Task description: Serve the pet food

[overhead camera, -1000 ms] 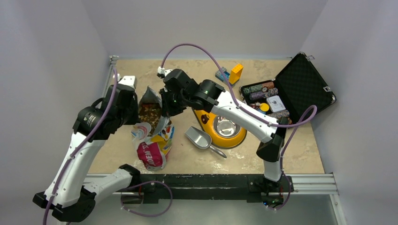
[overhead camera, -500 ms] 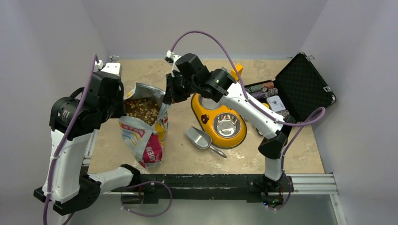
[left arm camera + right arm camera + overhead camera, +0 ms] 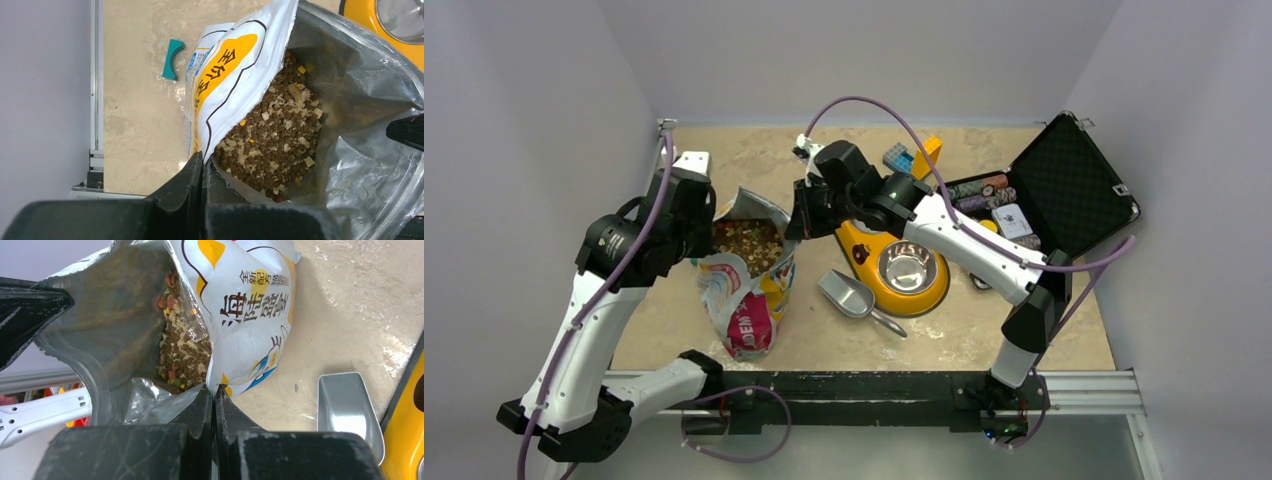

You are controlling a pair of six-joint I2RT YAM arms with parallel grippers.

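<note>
The pet food bag [image 3: 749,290] stands upright and open at the left middle of the table. Brown kibble [image 3: 748,244] shows inside it, also in the left wrist view [image 3: 272,135] and the right wrist view [image 3: 182,352]. My left gripper [image 3: 697,232] is shut on the bag's left rim [image 3: 202,157]. My right gripper [image 3: 799,228] is shut on the bag's right rim [image 3: 214,389]. The two hold the mouth spread wide. A metal scoop [image 3: 852,296] lies to the right of the bag. A steel bowl [image 3: 907,268] sits in a yellow holder [image 3: 864,252].
An open black case [image 3: 1064,185] with poker chips [image 3: 979,195] stands at the back right. Blue and orange blocks [image 3: 916,155] lie at the back. A teal piece [image 3: 172,60] lies on the table left of the bag.
Both grippers moved right and a little down with the bag's rims. The bag shifted right with them and its mouth stays spread open.
</note>
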